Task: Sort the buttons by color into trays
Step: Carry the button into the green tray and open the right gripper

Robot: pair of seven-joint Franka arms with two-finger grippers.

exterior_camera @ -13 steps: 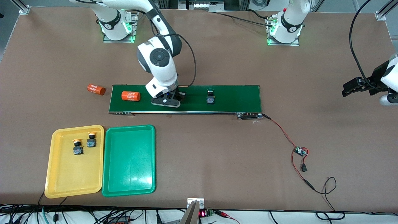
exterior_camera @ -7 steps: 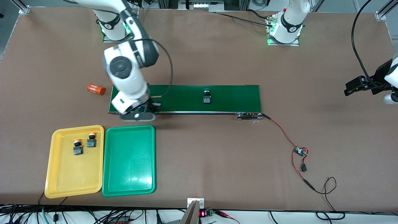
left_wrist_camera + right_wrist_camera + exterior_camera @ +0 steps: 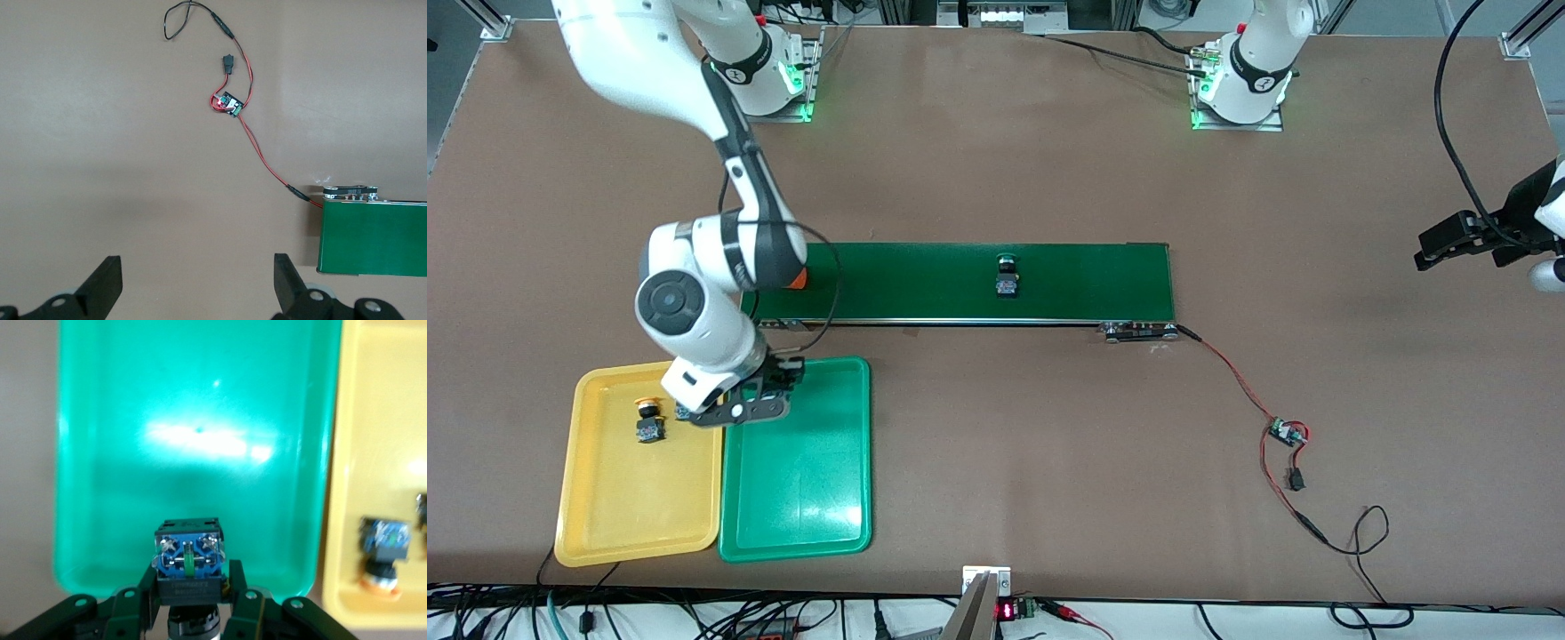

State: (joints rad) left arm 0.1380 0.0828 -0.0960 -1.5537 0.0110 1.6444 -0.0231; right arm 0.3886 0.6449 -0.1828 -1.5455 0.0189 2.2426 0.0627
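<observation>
My right gripper [image 3: 775,378] is shut on a button [image 3: 189,561] with a black-blue body; its cap is mostly hidden. It hangs over the green tray [image 3: 800,480] at the tray's end farthest from the front camera, close to the yellow tray [image 3: 631,498]. The green tray [image 3: 133,453] holds nothing. One yellow-capped button [image 3: 648,422] lies in the yellow tray; a second is mostly hidden under my right wrist. A green-capped button [image 3: 1008,276] sits on the conveyor belt [image 3: 1085,284]. My left gripper [image 3: 1463,240] is open over bare table at the left arm's end and waits.
An orange cylinder [image 3: 801,278] shows partly past my right arm at the belt's end. A small circuit board [image 3: 1288,433] with red and black wires lies on the table nearer the front camera than the belt; it also shows in the left wrist view [image 3: 229,105].
My right arm has swung from the conveyor belt to over the trays, carrying the button. The green-capped button on the belt has moved toward the right arm's end.
</observation>
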